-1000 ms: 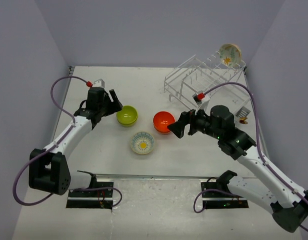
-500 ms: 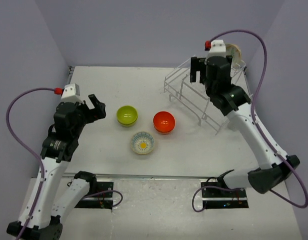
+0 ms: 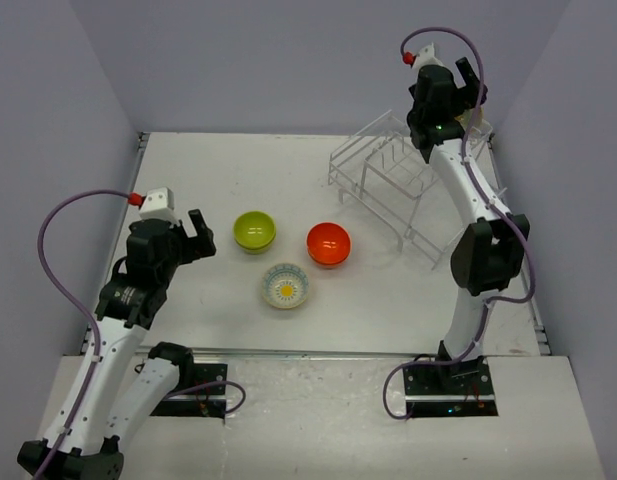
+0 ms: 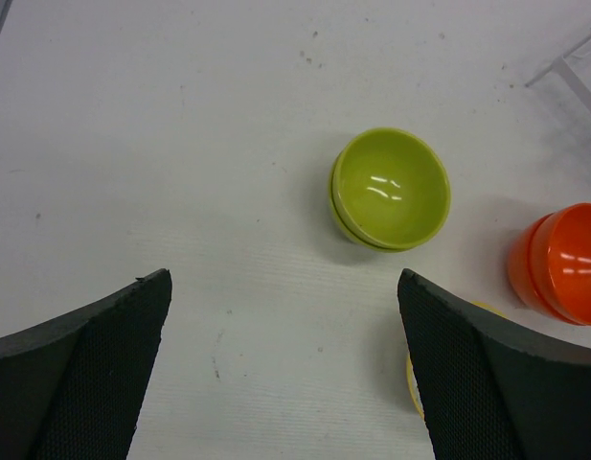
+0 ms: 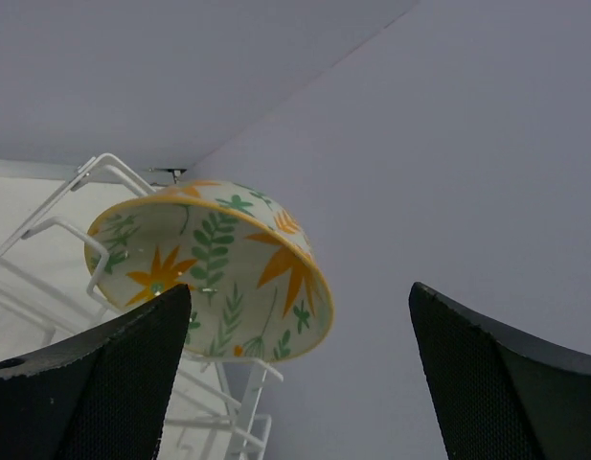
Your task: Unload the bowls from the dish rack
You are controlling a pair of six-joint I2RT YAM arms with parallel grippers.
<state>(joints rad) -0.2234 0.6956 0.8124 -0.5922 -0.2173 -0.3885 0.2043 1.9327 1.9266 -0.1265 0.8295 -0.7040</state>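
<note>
One cream bowl [image 5: 214,273] patterned with orange flowers and green leaves is seen tilted on the white wires at the far upper end of the dish rack [image 3: 388,175], which is set at the far right of the counter [image 3: 208,180]. Other bowls are found on the counter, well apart from the rack. A stack of yellow-green bowls [image 4: 391,189] and a stack of orange-red bowls [image 3: 328,243] are placed side by side, and a cream bowl with a yellow flower inside [image 3: 286,285] is placed just in front of them, between the two. The right claw [image 5: 300,287] is raised by the racked bowl, its fingers spread wide, and nothing is gripped. The left claw [image 4: 281,316] is held above the counter left of the yellow-green bowls, also spread wide and holding nothing.
</note>
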